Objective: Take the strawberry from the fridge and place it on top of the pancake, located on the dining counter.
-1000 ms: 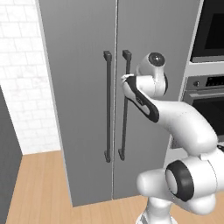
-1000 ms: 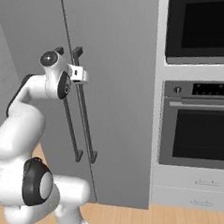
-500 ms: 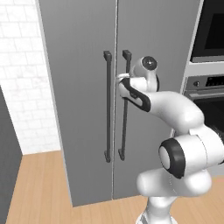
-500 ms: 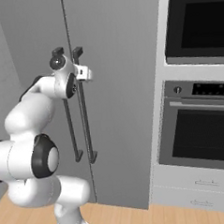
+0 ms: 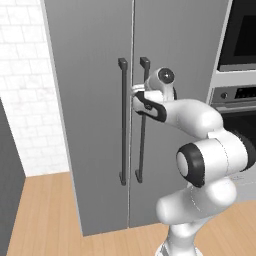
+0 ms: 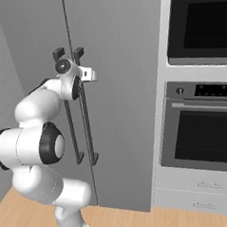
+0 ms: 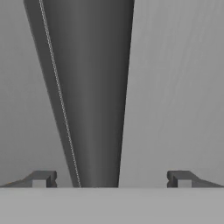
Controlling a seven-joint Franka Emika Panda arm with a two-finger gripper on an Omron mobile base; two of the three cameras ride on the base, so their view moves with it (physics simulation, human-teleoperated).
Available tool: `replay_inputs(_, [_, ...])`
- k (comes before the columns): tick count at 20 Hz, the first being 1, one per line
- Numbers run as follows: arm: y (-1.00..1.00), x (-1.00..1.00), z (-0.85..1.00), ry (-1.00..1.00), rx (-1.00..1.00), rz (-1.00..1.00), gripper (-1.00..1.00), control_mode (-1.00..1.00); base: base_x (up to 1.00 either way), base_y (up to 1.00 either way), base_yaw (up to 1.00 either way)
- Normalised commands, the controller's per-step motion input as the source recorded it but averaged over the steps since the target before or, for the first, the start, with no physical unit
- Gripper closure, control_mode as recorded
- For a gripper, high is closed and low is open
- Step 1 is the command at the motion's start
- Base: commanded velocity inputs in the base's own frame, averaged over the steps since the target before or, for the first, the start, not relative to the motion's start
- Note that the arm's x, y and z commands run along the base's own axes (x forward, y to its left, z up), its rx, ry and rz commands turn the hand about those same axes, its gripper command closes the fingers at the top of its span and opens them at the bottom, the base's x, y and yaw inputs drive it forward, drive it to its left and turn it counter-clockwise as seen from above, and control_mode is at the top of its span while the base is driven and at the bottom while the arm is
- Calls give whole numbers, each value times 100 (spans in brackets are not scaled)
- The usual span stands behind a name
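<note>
The fridge [image 5: 95, 100] is a tall, matte grey cabinet with two doors, both shut, meeting at a thin vertical seam. Two long dark bar handles [image 6: 84, 107] stand upright just beside that seam, one on each door, each fixed by a short bracket at top and bottom. In the hand view the right door's handle [image 7: 94, 96] runs as a dark bar from top to bottom, against the flat grey door face.
</note>
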Motion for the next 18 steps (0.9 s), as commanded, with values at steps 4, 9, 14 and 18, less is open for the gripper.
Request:
replay_inputs(4, [26, 72, -36, -7, -1, -4, 100, -100, 0, 0, 0])
replay_inputs(9, [7, 70, -31, -1, 0, -5, 100, -100, 0, 0, 0])
replay_inputs(14, [-54, 23, -22, 6, 0, -4, 100, -100, 0, 0, 0])
replay_inputs(18, [-100, -9, -15, 10, 0, -1, 100, -100, 0, 0, 0])
